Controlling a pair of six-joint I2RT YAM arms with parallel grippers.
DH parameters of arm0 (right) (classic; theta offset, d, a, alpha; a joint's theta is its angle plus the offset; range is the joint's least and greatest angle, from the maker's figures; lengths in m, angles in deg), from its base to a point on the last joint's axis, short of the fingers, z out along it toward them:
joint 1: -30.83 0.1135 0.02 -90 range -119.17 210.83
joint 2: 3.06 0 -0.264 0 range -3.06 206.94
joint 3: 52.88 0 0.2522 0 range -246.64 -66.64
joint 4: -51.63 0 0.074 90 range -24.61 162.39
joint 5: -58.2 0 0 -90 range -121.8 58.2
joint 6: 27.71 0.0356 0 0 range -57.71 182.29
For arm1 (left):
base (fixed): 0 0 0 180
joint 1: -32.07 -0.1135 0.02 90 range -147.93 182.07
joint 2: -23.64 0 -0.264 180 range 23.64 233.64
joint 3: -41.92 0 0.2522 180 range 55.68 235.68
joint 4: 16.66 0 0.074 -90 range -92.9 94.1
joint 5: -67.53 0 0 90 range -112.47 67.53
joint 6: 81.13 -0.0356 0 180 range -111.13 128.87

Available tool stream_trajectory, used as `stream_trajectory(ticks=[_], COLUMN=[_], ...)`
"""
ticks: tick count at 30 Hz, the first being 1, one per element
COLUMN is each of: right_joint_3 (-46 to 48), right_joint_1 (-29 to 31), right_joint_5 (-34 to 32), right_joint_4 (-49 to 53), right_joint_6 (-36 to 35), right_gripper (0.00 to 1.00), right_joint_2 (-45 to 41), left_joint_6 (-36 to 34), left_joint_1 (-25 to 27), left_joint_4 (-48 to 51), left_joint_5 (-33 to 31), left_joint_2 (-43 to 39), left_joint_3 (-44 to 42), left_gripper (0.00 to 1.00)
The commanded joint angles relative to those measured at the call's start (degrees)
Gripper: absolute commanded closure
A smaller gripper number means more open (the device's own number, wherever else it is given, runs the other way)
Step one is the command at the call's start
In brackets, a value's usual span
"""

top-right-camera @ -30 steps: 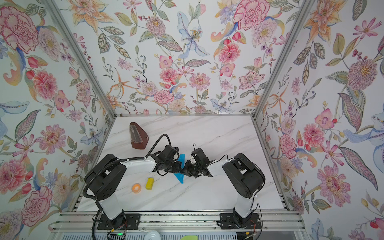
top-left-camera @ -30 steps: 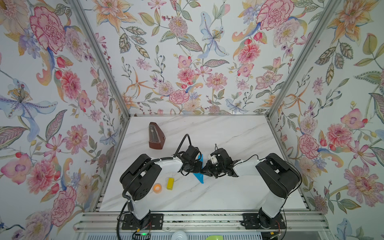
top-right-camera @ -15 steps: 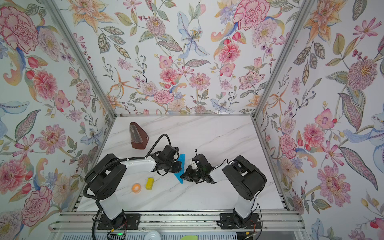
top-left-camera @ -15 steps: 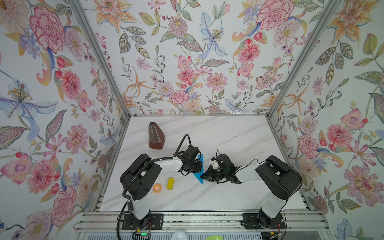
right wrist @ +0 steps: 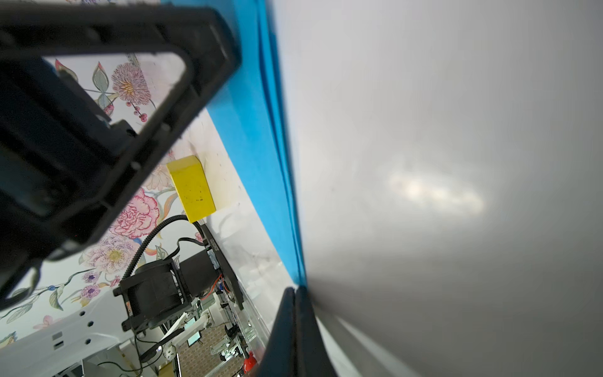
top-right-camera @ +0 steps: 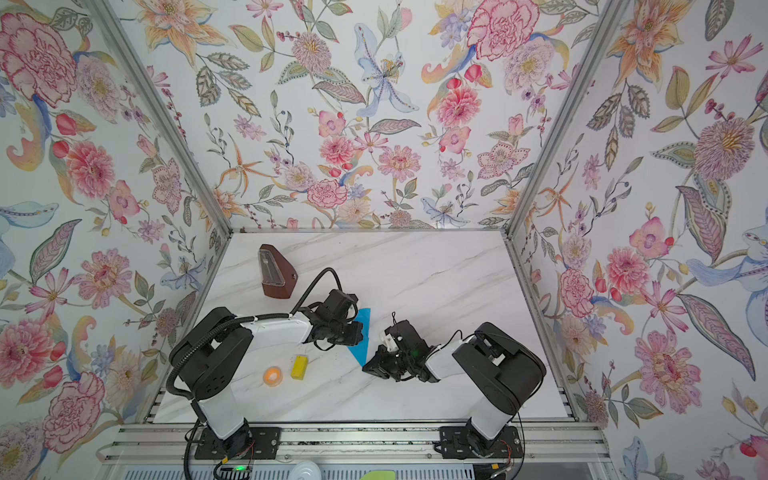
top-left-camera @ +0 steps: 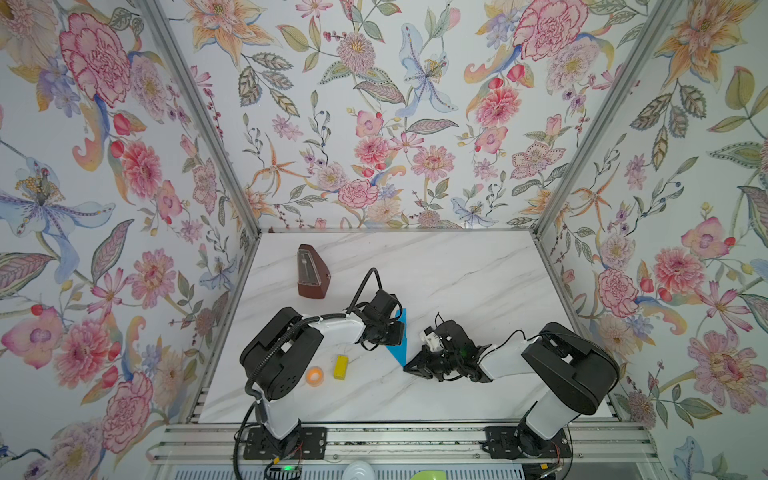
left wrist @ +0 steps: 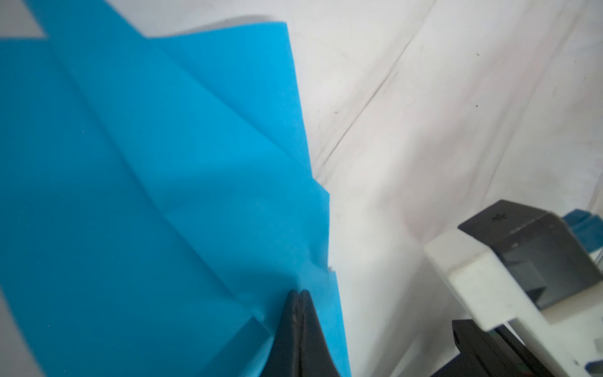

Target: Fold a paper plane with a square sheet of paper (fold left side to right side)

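The square sheet of paper [top-left-camera: 400, 352] [top-right-camera: 360, 350] is bright blue and lies flat on the marble table, folded into a narrow pointed shape with its point toward the front edge. In the left wrist view the paper [left wrist: 163, 163] shows several diagonal creases. My left gripper [top-left-camera: 394, 336] [left wrist: 299, 293] is shut, with its tip resting on the paper near the right-hand edge. My right gripper [top-left-camera: 410, 367] [right wrist: 295, 290] is shut too, lying low, and its tip meets the paper's [right wrist: 257, 163] near point. No finished paper plane is visible.
A small yellow block [top-left-camera: 340, 367] [right wrist: 192, 187] and an orange tape roll [top-left-camera: 314, 376] sit left of the paper, by the left arm. A brown metronome [top-left-camera: 311, 272] stands at the back left. Floral walls close in three sides of the table.
My right gripper has slid toward the front along the paper's right edge, from about mid-length down to its near point. The left gripper has stayed put on the paper.
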Motion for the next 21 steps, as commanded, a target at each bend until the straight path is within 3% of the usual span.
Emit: stream_trajectory(ticks=[1, 8, 21], right_joint_3=[0.72, -5.73, -17.52], right_joint_1=[0.25, -0.55, -2.04], right_joint_5=[-1.63, -3.16, -5.19], right_joint_4=[8.22, 10.07, 15.11], right_joint_6=[1.19, 0.32, -2.75], right_gripper=[1.0, 1.0, 1.0], right_joint_2=[-2.96, -6.06, 6.0], left_joint_6=[-0.81, -0.37, -0.01], left_joint_1=[-1.08, -1.03, -1.07], left_joint_4=[3.86, 3.2, 2.55], left_joint_5=[-3.71, -3.45, -3.1], left_joint_2=[3.14, 2.29, 2.16], left_joint_3=[-1.51, -1.94, -2.03], left_gripper=[1.0, 1.0, 1.0])
